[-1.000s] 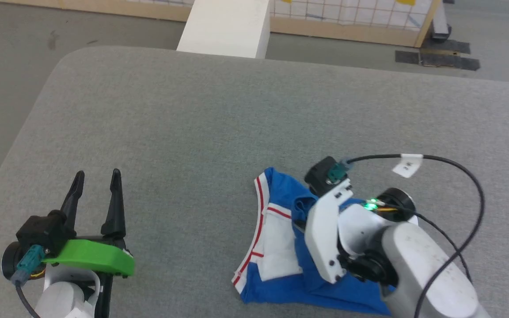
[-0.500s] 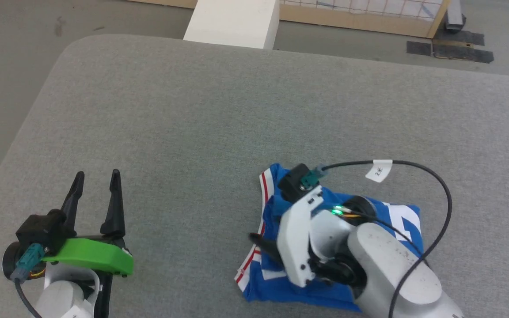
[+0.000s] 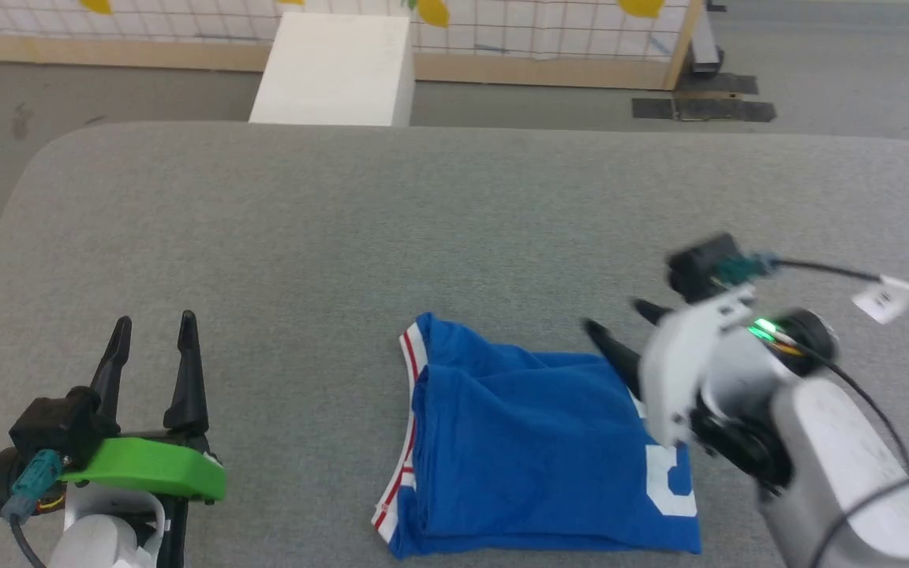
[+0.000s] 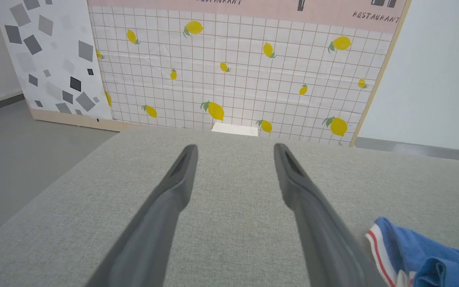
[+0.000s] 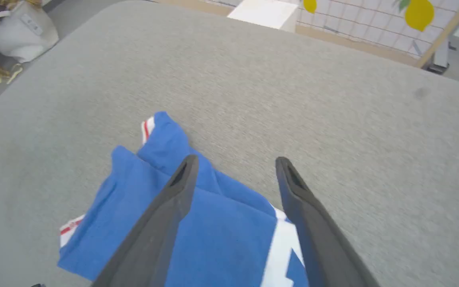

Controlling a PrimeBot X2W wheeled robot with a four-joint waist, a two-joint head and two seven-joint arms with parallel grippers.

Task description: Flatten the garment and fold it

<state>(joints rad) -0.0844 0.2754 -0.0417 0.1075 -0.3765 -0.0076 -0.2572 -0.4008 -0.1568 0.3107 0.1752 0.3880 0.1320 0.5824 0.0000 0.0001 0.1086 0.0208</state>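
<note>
Nearest the robot, at the lower left of the head view, the left gripper (image 3: 153,322) sits well above the grey padded table (image 3: 344,237) behind a green bracket (image 3: 143,473) on its wrist. Its two dark fingers are spread well apart with nothing between them. Its own wrist view looks along those fingers at bare grey cloth between them, and catches one blue corner with striped trim at the lower right. The garment (image 3: 525,450) lies at the near middle of the table, between the two grippers and closer to the right one. It is gathered into a rough blue rectangle with red-and-white trim down its left edge and part of a white print at its right edge. The right gripper (image 3: 615,315) is blurred in the head view, at the garment's far right corner, with a black cable and white tag (image 3: 884,298) trailing from its wrist. The right wrist view is plainer: the fingers are parted and hold nothing, one crossing the blue cloth and the other the white print and the grey beyond it. Whether the tips touch the cloth cannot be told. That view also takes in a white bag (image 5: 18,32) off the table's left side. Past the far edge stands a white block (image 3: 332,71), with dark patches (image 3: 703,106) on the floor to its right. Behind these is a grid panel printed with lemons (image 4: 233,71); the left wrist view shows it beside a panel of grey squares (image 4: 50,52).
</note>
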